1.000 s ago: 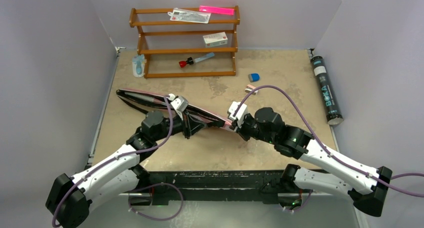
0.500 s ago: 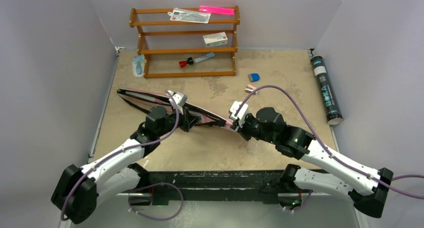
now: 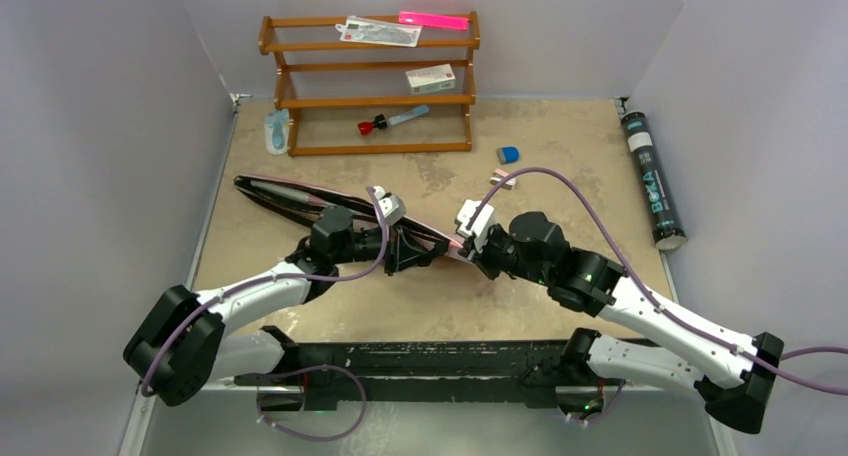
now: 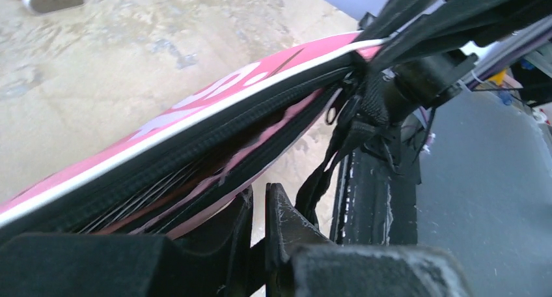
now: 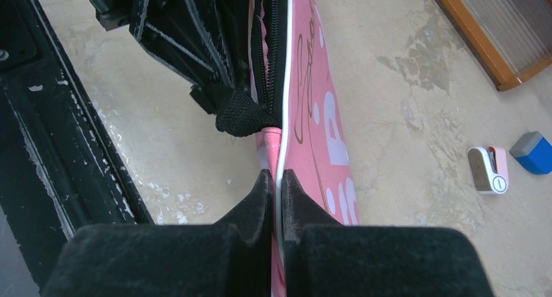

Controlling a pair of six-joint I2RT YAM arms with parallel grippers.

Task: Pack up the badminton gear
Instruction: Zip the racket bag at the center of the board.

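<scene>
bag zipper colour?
Black zipper, against the pink bag. Shows best in the left wrist view.
</scene>
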